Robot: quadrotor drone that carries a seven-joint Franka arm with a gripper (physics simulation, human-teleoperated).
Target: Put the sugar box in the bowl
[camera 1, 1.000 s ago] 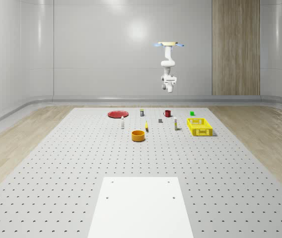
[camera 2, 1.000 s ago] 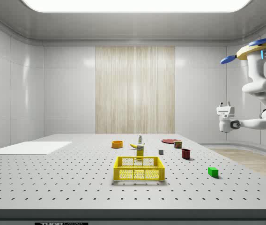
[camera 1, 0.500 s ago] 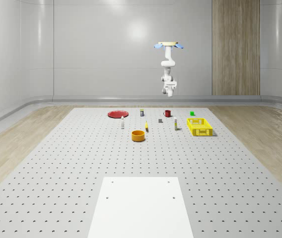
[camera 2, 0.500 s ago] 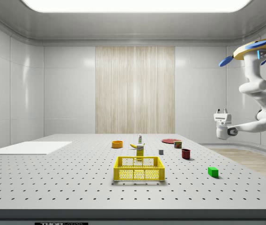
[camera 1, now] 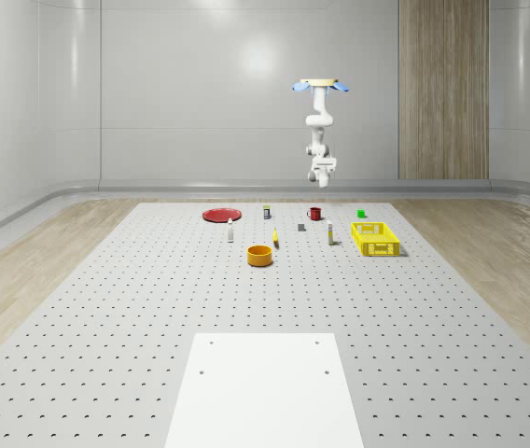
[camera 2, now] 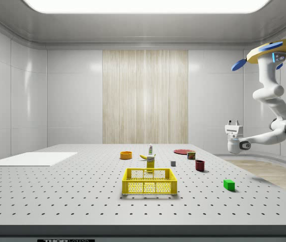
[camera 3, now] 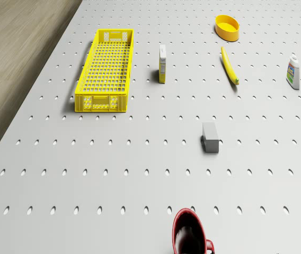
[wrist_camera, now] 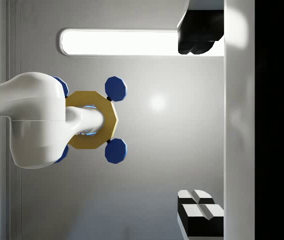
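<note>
The sugar box (camera 3: 162,63) stands upright on the perforated table beside the yellow crate (camera 3: 106,69); it is small in the whole-scene view (camera 1: 330,236) and half hidden behind the crate in the side view (camera 2: 150,161). The orange bowl (camera 1: 260,255) (camera 3: 227,27) (camera 2: 126,155) sits further toward the near end, apart from the box. My drone (camera 1: 319,85) (camera 2: 271,50) hovers high over the table's far end. My gripper (camera 2: 232,122) (camera 1: 322,166) (wrist_camera: 198,125) hangs in the air, points upward and is open, holding nothing.
A red mug (camera 3: 190,238), grey block (camera 3: 210,137), banana (camera 3: 229,65) and white bottle (camera 3: 293,72) lie around the box. A red plate (camera 1: 220,215), a can (camera 1: 267,212) and a green cube (camera 1: 361,213) sit at the far end. A white sheet (camera 1: 265,387) covers the near end.
The drone has shifted slightly toward the table. The arm has carried the gripper lower and toward the side view's left. The objects on the table have not moved.
</note>
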